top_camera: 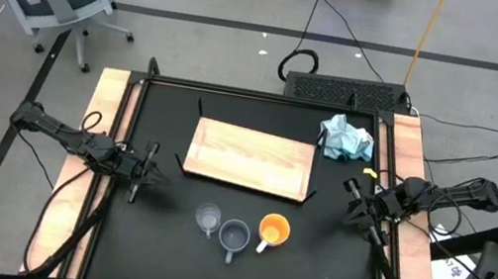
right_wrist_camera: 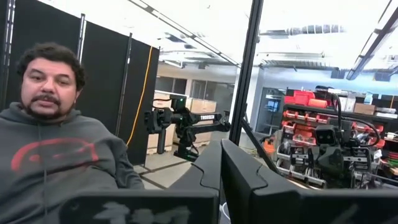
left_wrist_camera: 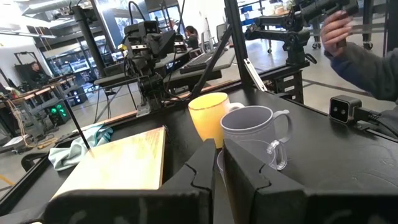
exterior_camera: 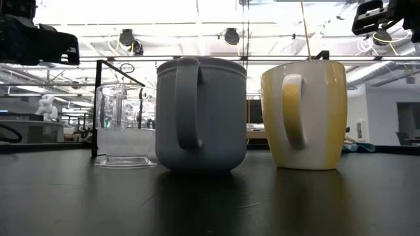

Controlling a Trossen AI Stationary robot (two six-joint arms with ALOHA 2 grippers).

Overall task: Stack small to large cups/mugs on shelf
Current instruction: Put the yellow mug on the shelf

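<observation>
Three cups stand in a row on the black table near its front edge: a clear glass cup (top_camera: 207, 218), a blue-grey mug (top_camera: 234, 236) and an orange mug with a white handle (top_camera: 274, 230). In the low view they are the glass cup (exterior_camera: 123, 124), the blue-grey mug (exterior_camera: 200, 113) and the orange mug (exterior_camera: 304, 115). The light-wood shelf board (top_camera: 250, 159) lies flat behind them. My left gripper (top_camera: 147, 165) is shut and empty at the table's left. My right gripper (top_camera: 356, 201) is shut and empty at the table's right.
A crumpled light-blue cloth (top_camera: 345, 140) lies at the board's far right corner. Wooden side rails (top_camera: 99, 151) flank the black table. In the left wrist view a person's hand (left_wrist_camera: 339, 28) is on a device beyond the table. A person (right_wrist_camera: 59, 143) shows in the right wrist view.
</observation>
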